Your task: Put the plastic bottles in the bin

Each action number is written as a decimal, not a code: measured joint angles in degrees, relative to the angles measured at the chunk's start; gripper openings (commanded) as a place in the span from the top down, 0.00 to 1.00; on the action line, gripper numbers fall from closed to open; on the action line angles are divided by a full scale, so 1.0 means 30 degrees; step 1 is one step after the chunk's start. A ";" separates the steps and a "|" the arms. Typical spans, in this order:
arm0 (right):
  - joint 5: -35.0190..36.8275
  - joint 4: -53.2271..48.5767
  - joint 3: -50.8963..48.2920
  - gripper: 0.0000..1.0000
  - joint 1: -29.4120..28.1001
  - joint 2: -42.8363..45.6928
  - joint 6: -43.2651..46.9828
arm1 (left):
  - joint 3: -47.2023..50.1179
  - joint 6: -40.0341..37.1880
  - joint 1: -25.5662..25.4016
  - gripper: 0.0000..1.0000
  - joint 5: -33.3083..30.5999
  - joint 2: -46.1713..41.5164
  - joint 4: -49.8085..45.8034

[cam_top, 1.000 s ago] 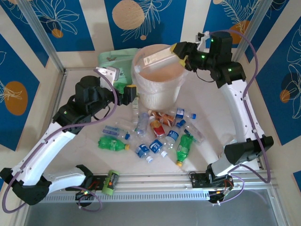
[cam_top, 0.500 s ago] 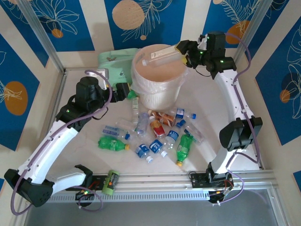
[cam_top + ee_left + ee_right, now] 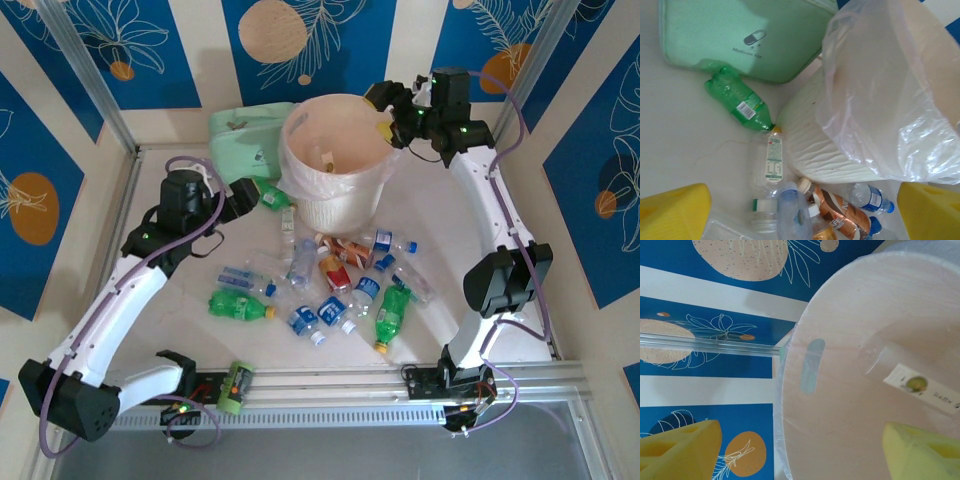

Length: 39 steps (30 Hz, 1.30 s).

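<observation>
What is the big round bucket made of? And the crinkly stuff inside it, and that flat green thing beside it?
The bucket looks like hard cream plastic, since its wall is matte with fine moulded ribs. The liner looks like thin plastic film because it is see-through, shiny and wrinkled. The green pouch seems soft, perhaps fabric or padded plastic, with a fine texture and rounded edges. I cannot tell which.

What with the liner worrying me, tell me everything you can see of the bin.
The bin is a round cream bucket with a finely ribbed wall, standing upright at the far middle of the table. A translucent white bag lines it and drapes over the rim. Inside lies a clear labelled bottle. A pale-green pouch sits at its left; loose bottles lie at its near foot.
</observation>
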<state>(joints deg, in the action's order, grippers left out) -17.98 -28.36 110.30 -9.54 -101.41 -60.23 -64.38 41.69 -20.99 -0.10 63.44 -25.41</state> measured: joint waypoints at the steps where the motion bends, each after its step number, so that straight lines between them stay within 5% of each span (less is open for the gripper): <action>1: 0.0000 -0.0080 0.0000 0.17 0.0000 0.0073 0.0080 | 0.0000 0.0328 0.0102 0.08 -0.0051 0.0015 -0.0219; 11: 0.1974 -0.2484 -0.0816 0.17 -0.2164 0.4503 0.3067 | -0.0568 0.3147 0.0554 0.12 -0.0350 0.3876 -0.1093; 21: 0.4583 -0.3752 -0.7431 0.17 -0.5100 1.1599 0.5180 | -0.3446 0.5778 0.0590 0.14 -0.1005 1.0185 -0.0474; 39: 0.5610 -0.4444 -1.1176 0.18 -0.7395 1.3340 0.5319 | -1.0047 0.8160 0.0685 0.11 -0.2696 1.7639 -0.1457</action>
<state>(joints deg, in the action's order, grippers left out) -1.15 -41.69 76.77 -31.73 -61.39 -44.27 -94.52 66.17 -18.94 -8.19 116.36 -29.78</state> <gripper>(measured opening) 0.825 0.894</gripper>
